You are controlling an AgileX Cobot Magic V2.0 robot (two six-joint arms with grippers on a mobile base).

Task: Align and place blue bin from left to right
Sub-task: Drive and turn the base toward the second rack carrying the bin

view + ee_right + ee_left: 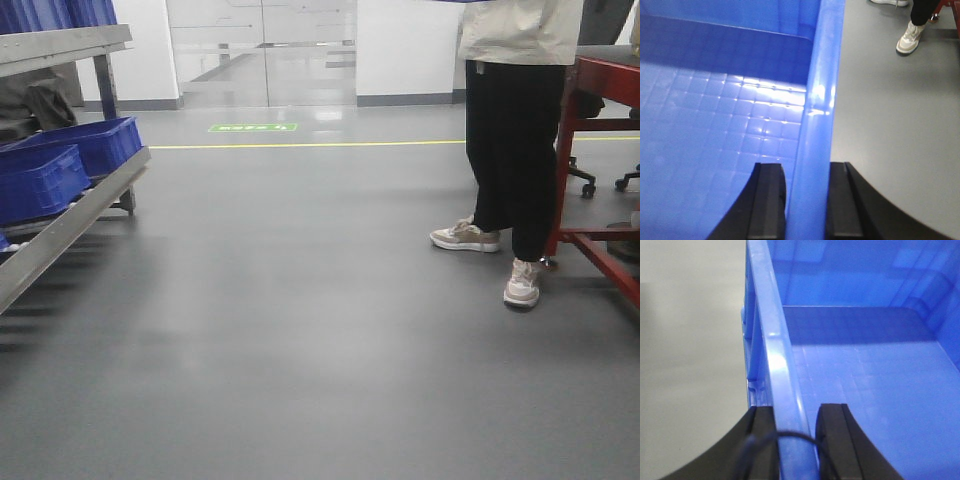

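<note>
No brand or label shows on the blue bin [865,390]. The only writing is a green floor sticker [253,127] at 12 o'clock in the front view, too small to read. The bin's glossy blue plastic, with a gridded bottom and a thick rim. It's held over the grey floor [890,125]: left gripper [795,440] clamps its left wall, right gripper [807,200] its right wall. Both rims run 6 to 12 o'clock. Long axis, can't tell. More blue crates [40,185] sit on a rack [70,225] at 9 o'clock.
</note>
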